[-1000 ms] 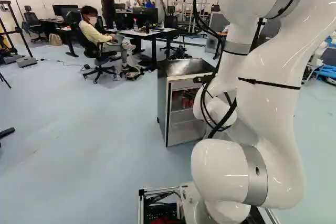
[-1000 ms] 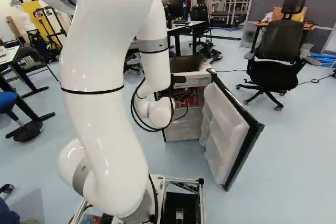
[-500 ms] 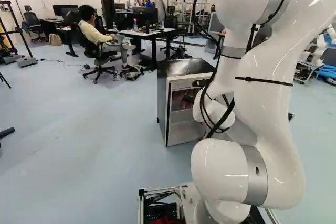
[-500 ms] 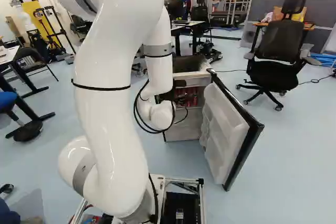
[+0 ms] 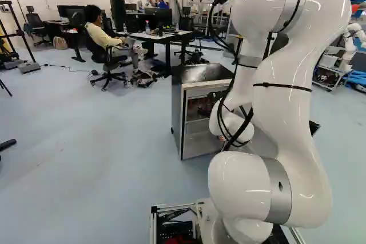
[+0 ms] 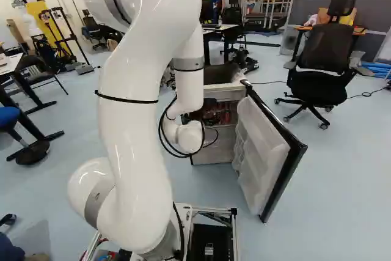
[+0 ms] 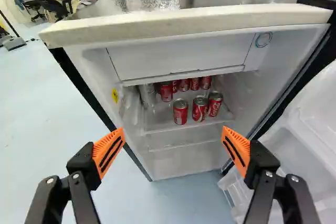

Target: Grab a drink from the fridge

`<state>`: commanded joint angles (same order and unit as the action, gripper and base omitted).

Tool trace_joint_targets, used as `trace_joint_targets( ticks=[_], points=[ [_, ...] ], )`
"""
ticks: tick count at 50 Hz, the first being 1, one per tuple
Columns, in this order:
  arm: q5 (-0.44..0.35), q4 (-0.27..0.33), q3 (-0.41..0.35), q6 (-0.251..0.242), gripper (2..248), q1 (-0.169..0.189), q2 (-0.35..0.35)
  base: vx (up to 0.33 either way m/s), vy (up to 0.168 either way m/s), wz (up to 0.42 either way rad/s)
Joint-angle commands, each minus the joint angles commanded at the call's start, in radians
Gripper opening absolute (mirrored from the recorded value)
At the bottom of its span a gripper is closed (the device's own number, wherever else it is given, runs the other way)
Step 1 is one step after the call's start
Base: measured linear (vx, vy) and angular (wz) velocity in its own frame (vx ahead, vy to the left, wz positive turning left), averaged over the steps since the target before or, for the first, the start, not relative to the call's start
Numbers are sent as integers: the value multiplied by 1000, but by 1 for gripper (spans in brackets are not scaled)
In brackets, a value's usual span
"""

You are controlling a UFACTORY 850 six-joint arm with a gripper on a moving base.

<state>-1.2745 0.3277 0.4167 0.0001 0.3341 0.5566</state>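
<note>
Cans of smooth red metal with white markings and silver lids are standing upright on a pale shelf inside the fridge. Three are forming the front group, and more are standing behind them, under a smooth, boxy white compartment. Their rounded bodies are keeping the long axis vertical, and the lids of the front three are facing up.

The fridge is showing a dark, glossy top, a rough-looking cream front edge and white walls inside. Its door is hanging open at the right of the opening in the right base view, its pale, moulded racks lying inside a straight black rim.

The arm is rising in glossy, rounded white sections with matte grey bands, thin black straps and looping black cables. At its far end the black gripper is partly hiding in the right base view. In the wrist view its jaws are standing wide apart, and the slotted orange pads are slanting inward toward their tips. The cans are sitting ahead of the gap, apart from both fingers.
</note>
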Motion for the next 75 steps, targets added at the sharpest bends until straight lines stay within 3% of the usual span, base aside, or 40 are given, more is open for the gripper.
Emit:
trace_joint_targets(
  ticks=[38, 75],
  points=[
    [-10, 0, 91, 0, 247, -6, 155, 0, 0, 0],
    [-93, 0, 209, 0, 247, -21, 314, 0, 0, 0]
  ],
)
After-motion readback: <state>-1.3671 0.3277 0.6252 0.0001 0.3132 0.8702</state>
